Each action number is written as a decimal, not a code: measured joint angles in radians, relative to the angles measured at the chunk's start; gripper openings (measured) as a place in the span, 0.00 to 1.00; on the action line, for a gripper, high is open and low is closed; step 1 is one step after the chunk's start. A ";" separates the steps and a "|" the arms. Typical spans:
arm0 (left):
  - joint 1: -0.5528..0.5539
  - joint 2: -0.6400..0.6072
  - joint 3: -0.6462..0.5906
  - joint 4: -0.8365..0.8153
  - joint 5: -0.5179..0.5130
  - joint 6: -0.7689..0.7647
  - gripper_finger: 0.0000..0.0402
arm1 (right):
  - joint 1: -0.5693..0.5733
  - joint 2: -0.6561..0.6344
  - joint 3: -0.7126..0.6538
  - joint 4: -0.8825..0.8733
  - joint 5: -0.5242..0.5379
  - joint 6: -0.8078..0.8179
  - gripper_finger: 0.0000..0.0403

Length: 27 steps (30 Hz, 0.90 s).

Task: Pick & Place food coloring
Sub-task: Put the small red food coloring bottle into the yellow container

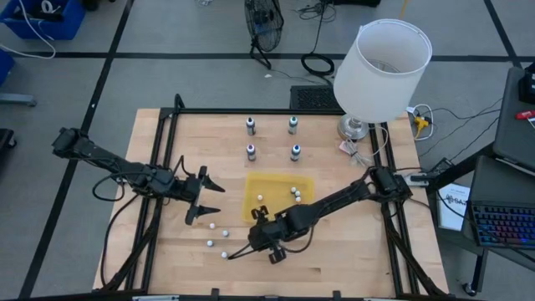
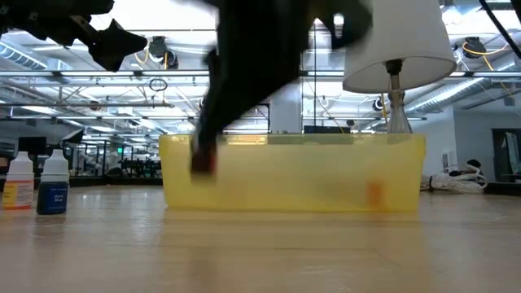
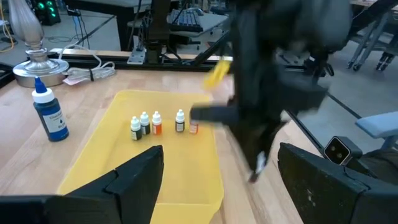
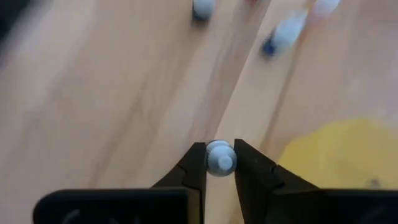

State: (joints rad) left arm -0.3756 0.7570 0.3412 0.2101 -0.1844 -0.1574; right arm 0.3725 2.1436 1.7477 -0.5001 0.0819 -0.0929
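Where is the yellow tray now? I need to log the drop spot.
High view: the yellow tray sits mid-table, below the four bottles, between both arms; the right gripper is just off its near-left corner.

Bright even overhead light; right arm (image 3: 273,74) motion-blurred; ceiling lights (image 2: 480,49) glare in low view

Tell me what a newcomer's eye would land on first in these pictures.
The yellow tray at the table's middle stands out first, with tiny dropper bottles clustered inside it. The right gripper is low over the wood just in front of the tray, shut on a small pale cap. A big white lamp looms at the far right corner, while the left gripper waits open, left of the tray.
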 joint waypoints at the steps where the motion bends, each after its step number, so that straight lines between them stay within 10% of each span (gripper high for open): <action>1: 0.000 0.000 0.000 0.000 0.000 0.000 0.77 | 0.002 -0.025 0.002 0.000 0.004 -0.002 0.11; 12: 0.000 0.002 0.000 -0.015 0.000 -0.007 0.77 | -0.076 -0.268 -0.064 -0.193 0.081 0.083 0.11; 27: 0.000 0.002 0.000 -0.028 0.000 -0.005 0.77 | -0.144 -0.332 -0.472 0.025 -0.075 0.236 0.10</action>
State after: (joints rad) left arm -0.3756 0.7589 0.3412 0.1825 -0.1841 -0.1627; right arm 0.2289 1.8119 1.2759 -0.4751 0.0064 0.1432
